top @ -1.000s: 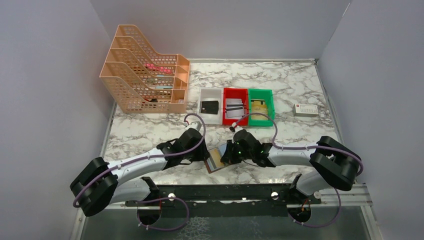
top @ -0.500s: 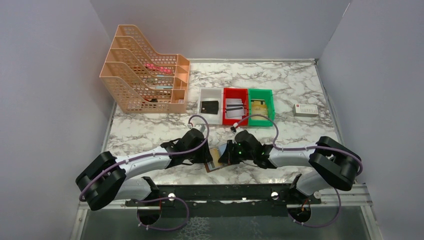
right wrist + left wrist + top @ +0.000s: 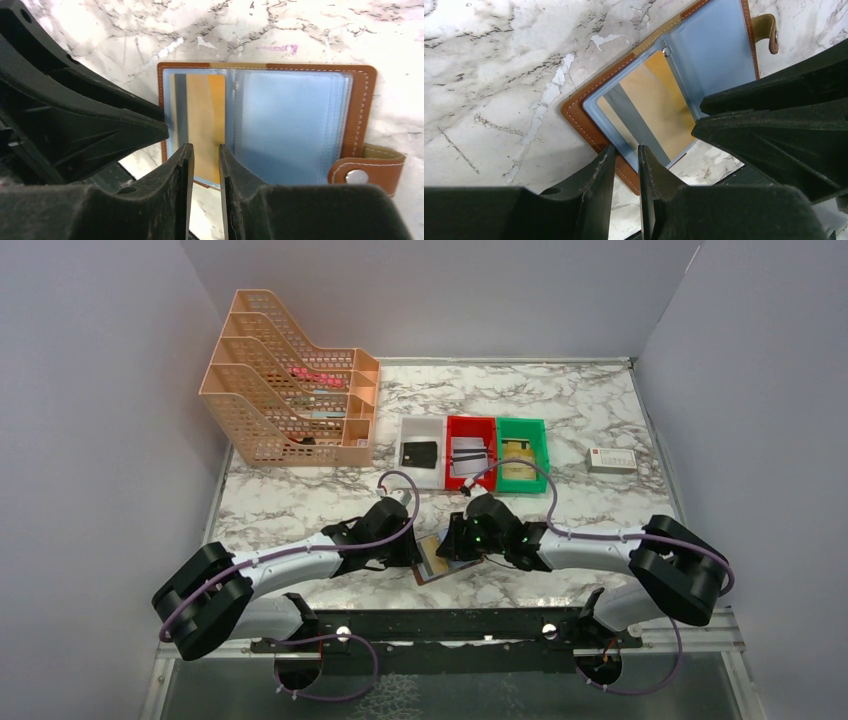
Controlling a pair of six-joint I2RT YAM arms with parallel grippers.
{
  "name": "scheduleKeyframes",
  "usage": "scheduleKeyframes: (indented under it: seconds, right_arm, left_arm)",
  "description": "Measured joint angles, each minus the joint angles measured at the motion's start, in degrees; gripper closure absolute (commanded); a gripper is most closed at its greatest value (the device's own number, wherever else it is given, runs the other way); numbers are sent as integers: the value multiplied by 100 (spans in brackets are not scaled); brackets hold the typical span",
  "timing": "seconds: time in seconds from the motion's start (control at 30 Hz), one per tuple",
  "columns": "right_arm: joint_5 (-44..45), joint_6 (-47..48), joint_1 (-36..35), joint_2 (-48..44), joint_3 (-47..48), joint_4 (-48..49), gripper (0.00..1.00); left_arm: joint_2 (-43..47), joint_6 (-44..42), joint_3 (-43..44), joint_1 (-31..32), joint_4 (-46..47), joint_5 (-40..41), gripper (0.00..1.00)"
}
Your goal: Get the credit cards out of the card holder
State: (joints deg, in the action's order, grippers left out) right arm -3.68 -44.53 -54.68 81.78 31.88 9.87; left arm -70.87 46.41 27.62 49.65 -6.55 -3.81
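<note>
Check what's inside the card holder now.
The open card holder shows one gold-yellow card with a dark stripe in a sleeve. The facing page's sleeves look empty. The right gripper covers the card's near edge; anything behind the card is hidden.

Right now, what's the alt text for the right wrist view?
An open brown card holder lies on the marble table, a gold credit card with a dark stripe in its left sleeve. The right pincer, narrowly parted, is over the card's lower edge.
</note>
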Motion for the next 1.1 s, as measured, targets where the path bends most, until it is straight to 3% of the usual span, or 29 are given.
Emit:
scheduleKeyframes:
  seconds: [0.47, 0.77, 1.1]
  right_arm:
    - [-210, 337, 17, 553, 236, -22, 75]
    - [-358, 168, 31, 586, 164, 122, 92]
    - [-306, 85, 92, 249, 2, 103, 94]
  left_arm:
    - [-72, -46, 0, -2, 0, 0, 74]
    - [-116, -66, 0, -2, 9, 0, 77]
    - [-149, -111, 2, -2, 4, 83, 83]
